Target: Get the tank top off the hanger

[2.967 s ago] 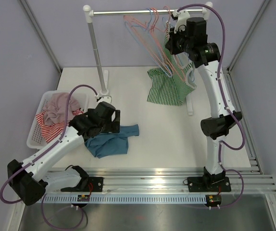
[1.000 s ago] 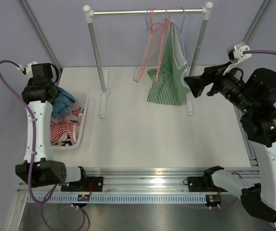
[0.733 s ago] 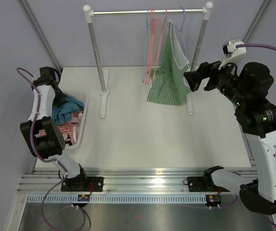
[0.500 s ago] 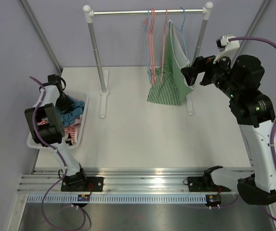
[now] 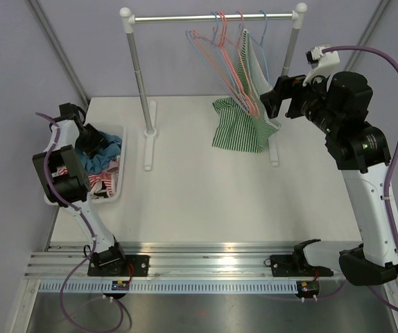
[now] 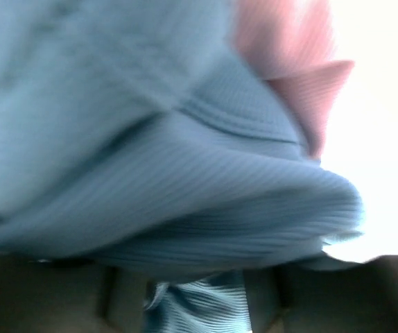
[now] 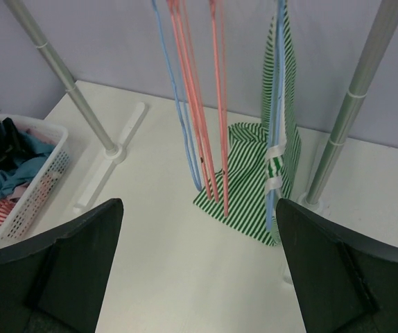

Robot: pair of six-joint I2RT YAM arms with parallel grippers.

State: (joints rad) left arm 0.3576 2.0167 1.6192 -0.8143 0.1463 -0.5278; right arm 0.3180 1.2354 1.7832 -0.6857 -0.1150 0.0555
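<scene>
While my right hand (image 7: 199,288) hangs wide open and empty near the green-striped tank top (image 7: 247,187), which dangles from its blue hanger (image 7: 278,76) with its hem on the desk (image 7: 150,277), I could snag the pink hangers (image 7: 200,104) alongside. I cannot tell my left hand's (image 5: 88,142) grip amid the basket (image 5: 120,166) clothes.

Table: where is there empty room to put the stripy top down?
The big white middle of the table is bare, between the basket and the rack's right foot, down to the rail. Crowded: the basket is full of clothes, and the green striped tank top and hangers fill the back right under the rack.
</scene>
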